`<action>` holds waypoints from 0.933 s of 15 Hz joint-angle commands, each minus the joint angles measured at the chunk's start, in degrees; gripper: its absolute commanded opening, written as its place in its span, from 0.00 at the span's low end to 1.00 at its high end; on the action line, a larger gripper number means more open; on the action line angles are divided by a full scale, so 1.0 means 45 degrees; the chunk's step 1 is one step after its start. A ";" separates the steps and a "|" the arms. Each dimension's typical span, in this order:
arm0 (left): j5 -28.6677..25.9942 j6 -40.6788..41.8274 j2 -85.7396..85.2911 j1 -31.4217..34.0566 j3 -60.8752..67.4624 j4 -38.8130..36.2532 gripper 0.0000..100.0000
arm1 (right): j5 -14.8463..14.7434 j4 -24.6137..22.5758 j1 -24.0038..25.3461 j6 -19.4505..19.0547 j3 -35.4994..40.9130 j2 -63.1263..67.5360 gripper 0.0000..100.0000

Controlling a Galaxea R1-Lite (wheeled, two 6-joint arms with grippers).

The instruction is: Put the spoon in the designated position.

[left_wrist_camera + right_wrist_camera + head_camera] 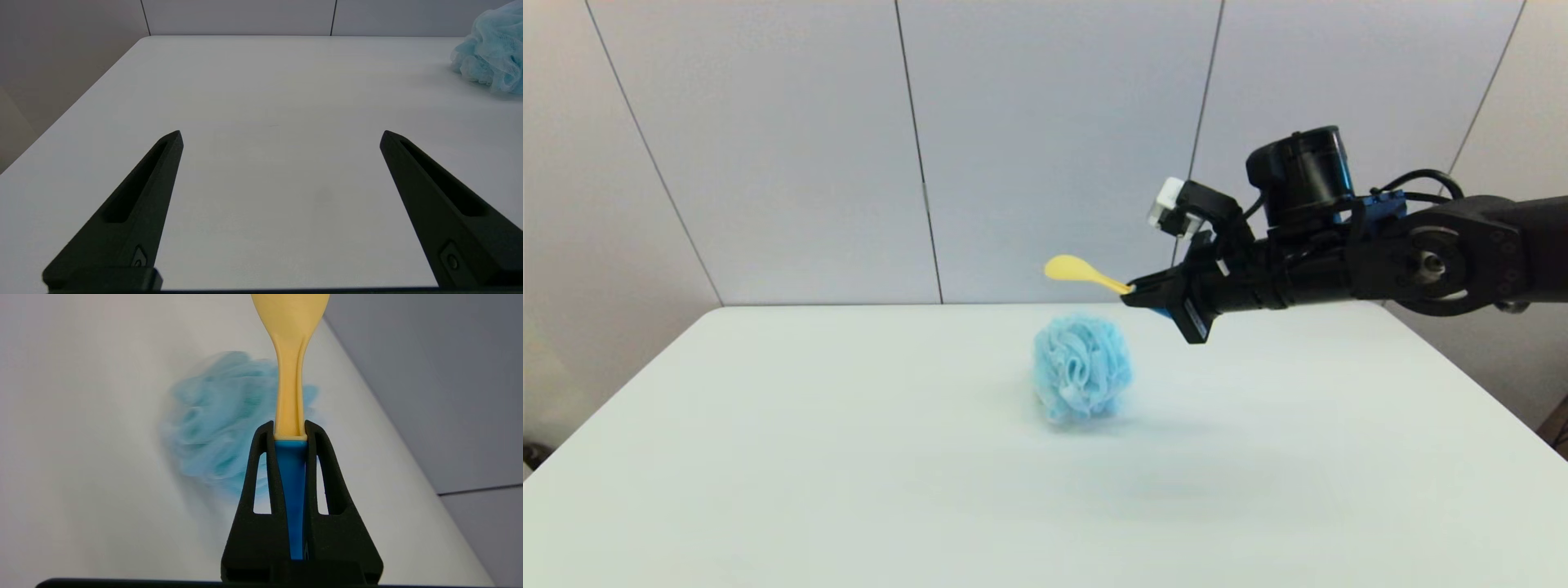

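Note:
My right gripper (1134,291) reaches in from the right, high above the table, shut on the blue handle of the spoon (1083,273). The spoon's pale-yellow bowl sticks out to the left past the fingertips. In the right wrist view the spoon (289,371) runs straight out between the two black fingers (261,486) of the right gripper (290,430), blue handle clamped, yellow neck and bowl beyond. A fluffy light-blue bath puff (1081,368) sits on the table below and slightly left of the spoon. My left gripper (281,136) hangs open low over bare table.
The white table (768,457) stretches wide on all sides of the puff. Grey wall panels stand close behind its far edge. The puff (490,53) lies well off to one side of the left gripper. In the right wrist view the puff (212,428) lies under the spoon.

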 commanded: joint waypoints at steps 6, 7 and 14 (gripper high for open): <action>0.0002 0.0001 0.0016 0.0016 0.0000 -0.0006 1.00 | -0.0701 -0.0550 -0.0865 -0.0150 -0.3247 0.2977 0.00; 0.0002 0.0001 0.0016 0.0016 0.0000 -0.0006 1.00 | -0.0819 -0.0570 -0.0846 -0.0209 -0.3404 0.3329 0.00; 0.0002 0.0001 0.0016 0.0016 0.0000 -0.0006 1.00 | 0.0939 -0.0472 -0.0846 -0.1830 -0.4146 0.4403 0.00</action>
